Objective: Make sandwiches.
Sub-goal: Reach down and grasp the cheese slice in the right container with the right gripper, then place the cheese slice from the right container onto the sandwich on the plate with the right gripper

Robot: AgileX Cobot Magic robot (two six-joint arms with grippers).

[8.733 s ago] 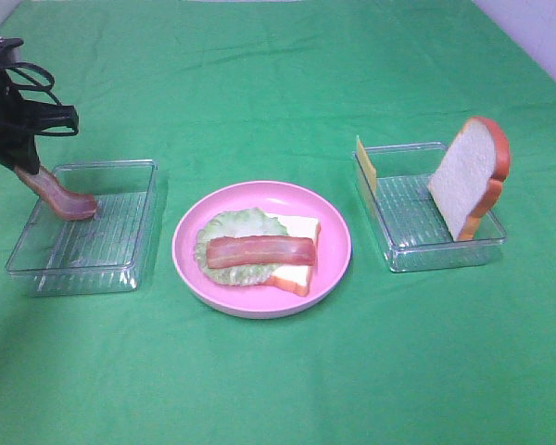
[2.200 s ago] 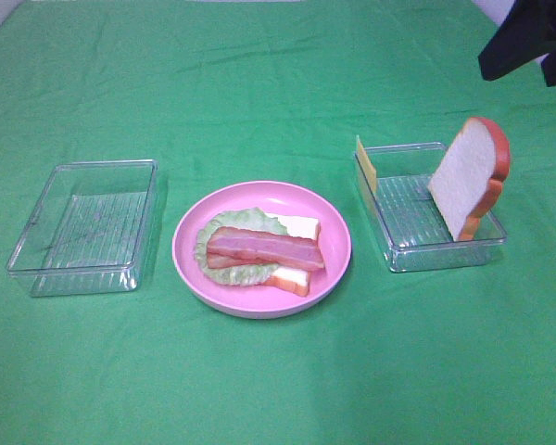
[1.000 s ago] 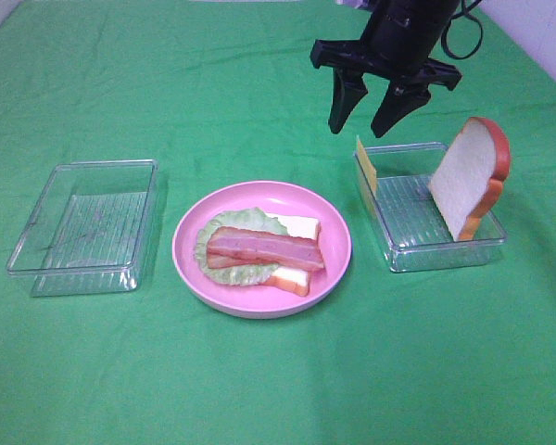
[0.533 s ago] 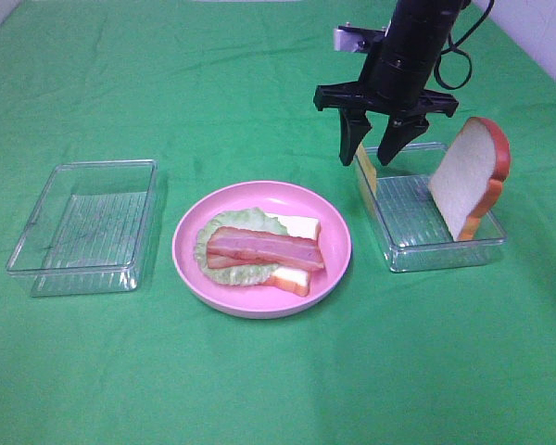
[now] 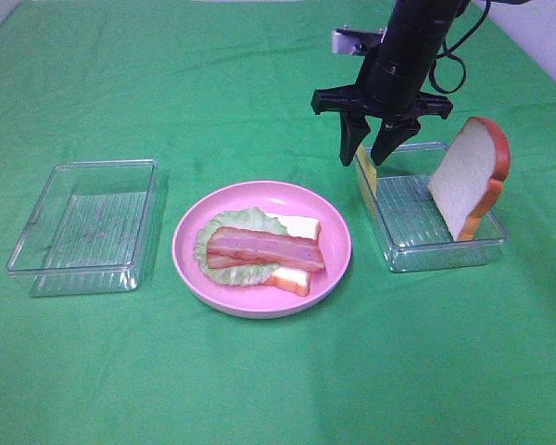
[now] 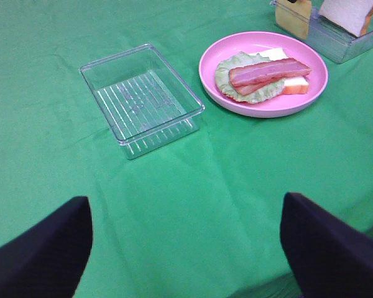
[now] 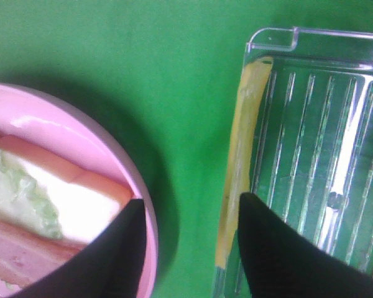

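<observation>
On the pink plate (image 5: 338, 232) lies a partly built sandwich: a bread slice (image 5: 301, 225), lettuce (image 5: 224, 227) and bacon strips (image 5: 264, 248). A thin yellow cheese square (image 5: 365, 170) stands on edge against the near-plate wall of the right tray (image 5: 445, 252). A second bread slice (image 5: 470, 176) leans at that tray's far side. My right gripper (image 5: 368, 158) hangs over the cheese, open, with one finger on each side of its top edge. In the right wrist view the cheese (image 7: 241, 155) runs just inside one fingertip (image 7: 261, 230). My left gripper (image 6: 186, 248) is open, far from the food.
An empty clear tray (image 5: 85, 222) stands left of the plate. It also shows in the left wrist view as the tray (image 6: 143, 99) beside the plate (image 6: 311, 87). Green cloth covers the whole table.
The second bacon strip left the left tray and now lies on the plate. My right arm came in, dropped to the cheese, and its jaws have narrowed around it.
</observation>
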